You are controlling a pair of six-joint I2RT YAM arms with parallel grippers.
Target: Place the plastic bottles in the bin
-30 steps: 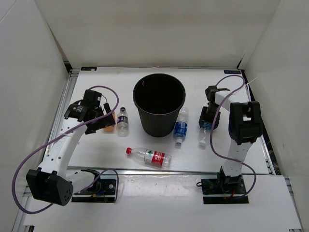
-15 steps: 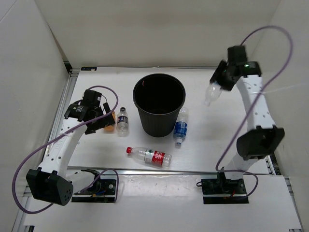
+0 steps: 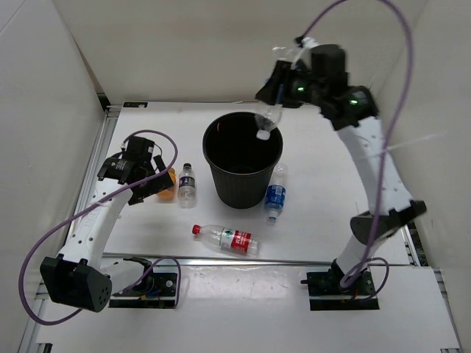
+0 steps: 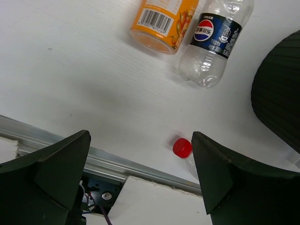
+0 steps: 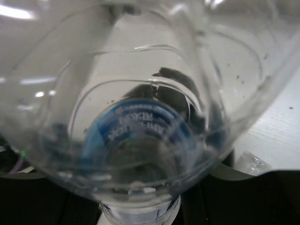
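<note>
Pinching clear white-capped plastic bottle [image 3: 268, 119] above round black plastic bin [image 3: 221, 187] with right fingers [image 3: 274, 92], left fingers [image 4: 56, 164] spread. Probably light, crushable: grip mid-body.

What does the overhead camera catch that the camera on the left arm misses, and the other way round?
Only the overhead view shows the right gripper holding a clear bottle over the bin, and a blue-labelled bottle lying beside it. Only the left wrist view shows the barcode on the orange bottle and the logo on the dark-labelled bottle. Both show those two bottles, the bin's wall and the red cap of a third bottle.
</note>
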